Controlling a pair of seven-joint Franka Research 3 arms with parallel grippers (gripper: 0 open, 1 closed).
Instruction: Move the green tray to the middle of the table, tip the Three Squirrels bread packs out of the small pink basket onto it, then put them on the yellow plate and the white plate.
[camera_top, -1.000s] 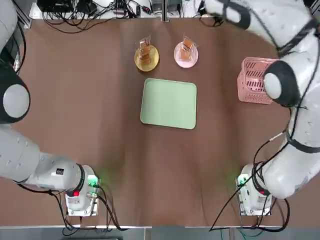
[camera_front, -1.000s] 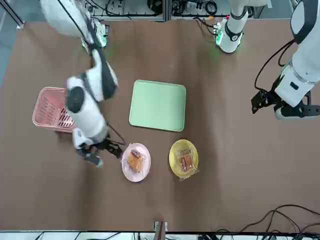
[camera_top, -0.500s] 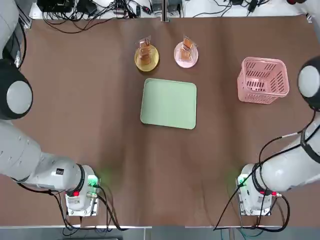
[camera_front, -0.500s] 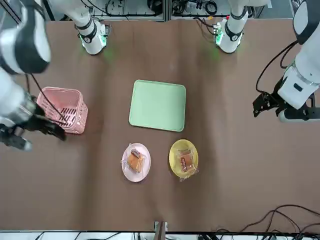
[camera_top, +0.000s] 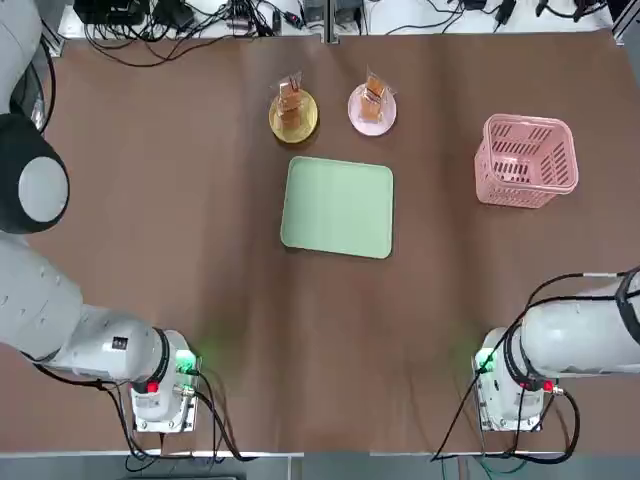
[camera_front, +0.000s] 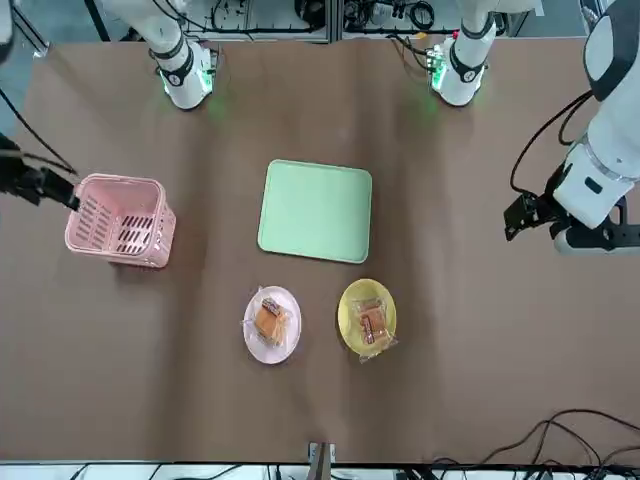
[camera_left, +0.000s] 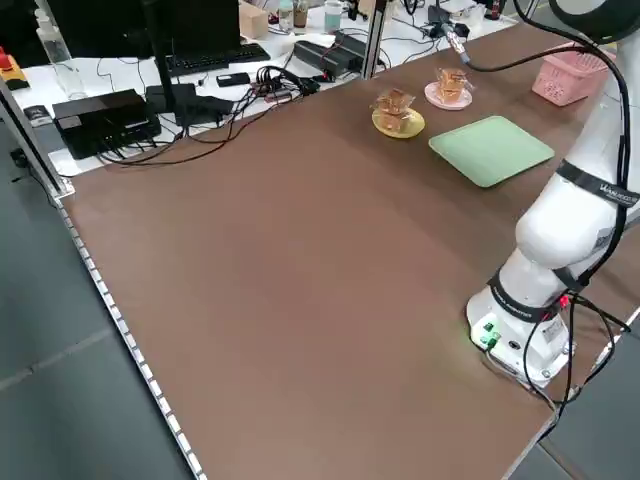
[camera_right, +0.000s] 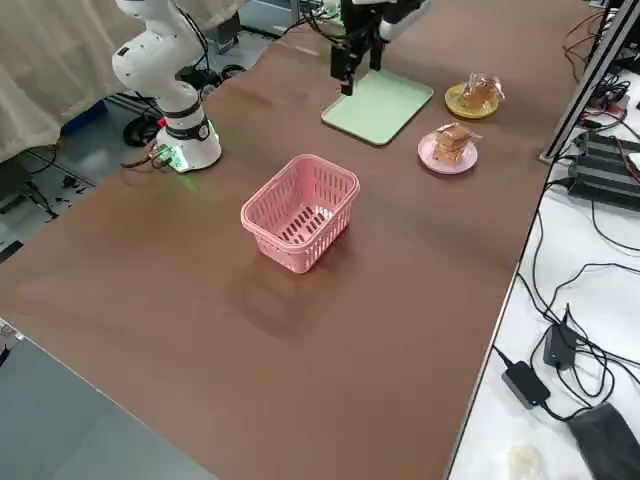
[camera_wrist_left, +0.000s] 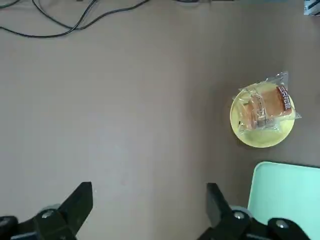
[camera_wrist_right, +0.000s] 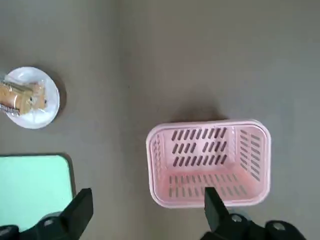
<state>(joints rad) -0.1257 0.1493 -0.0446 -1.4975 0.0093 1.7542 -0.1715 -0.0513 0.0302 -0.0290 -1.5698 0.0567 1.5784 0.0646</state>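
The green tray (camera_top: 337, 207) lies flat at the middle of the table (camera_top: 180, 200). Just beyond it sit the yellow plate (camera_top: 293, 117) and the white plate (camera_top: 372, 110), each with Three Squirrels bread packs (camera_top: 290, 98) on it. The small pink basket (camera_top: 527, 160) stands upright and empty at the table's right. My left gripper (camera_wrist_left: 150, 210) hangs open, high over the bare table to the left of the tray. My right gripper (camera_wrist_right: 147, 212) hangs open high above the basket (camera_wrist_right: 210, 162), holding nothing.
Cables and electronics (camera_top: 180, 18) line the far edge of the table. Both arm bases (camera_top: 160, 385) stand at the near edge. Wide bare tabletop lies left of the tray and in front of it.
My right arm has swung away from the white plate, past the basket toward the table's right edge, uncovering the basket. The left arm has barely moved. Plates, tray and packs stay put.
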